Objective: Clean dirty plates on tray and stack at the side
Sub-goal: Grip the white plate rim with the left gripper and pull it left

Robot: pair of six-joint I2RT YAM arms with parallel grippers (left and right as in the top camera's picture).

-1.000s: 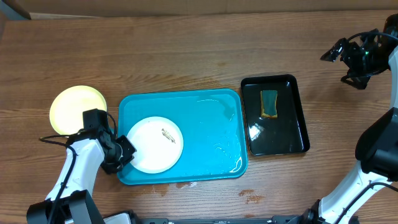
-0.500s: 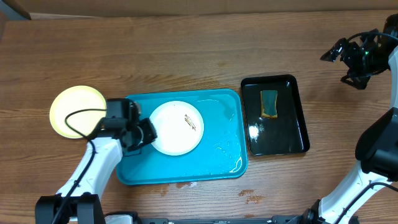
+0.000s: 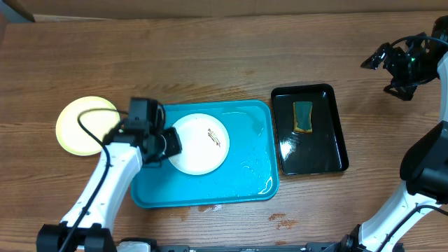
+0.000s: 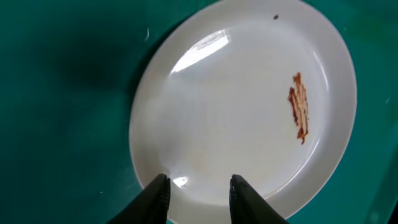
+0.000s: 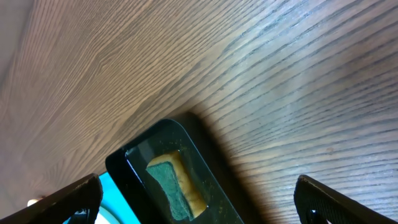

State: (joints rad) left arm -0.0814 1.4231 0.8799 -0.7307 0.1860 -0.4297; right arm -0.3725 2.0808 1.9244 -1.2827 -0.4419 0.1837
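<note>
While the left fingers [image 4: 155, 202] move spread above its near rim, grasping nothing, we log the white plate [image 4: 249, 106] flat and face up on the tray [image 3: 241, 183].
We judge it light, stiff, slick plastic, best taken by the rim. It's round, so no long axis; the smear [image 4: 300, 115] sits off-centre, away from those fingers. The right fingers [image 5: 65, 200] hang wide apart, empty, over the tabletop [image 3: 210, 56].

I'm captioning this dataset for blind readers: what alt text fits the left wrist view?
A white plate with a reddish-brown smear near its right side lies on the turquoise tray. The left gripper, jaws apart, shows at the bottom edge over the plate's rim.
</note>
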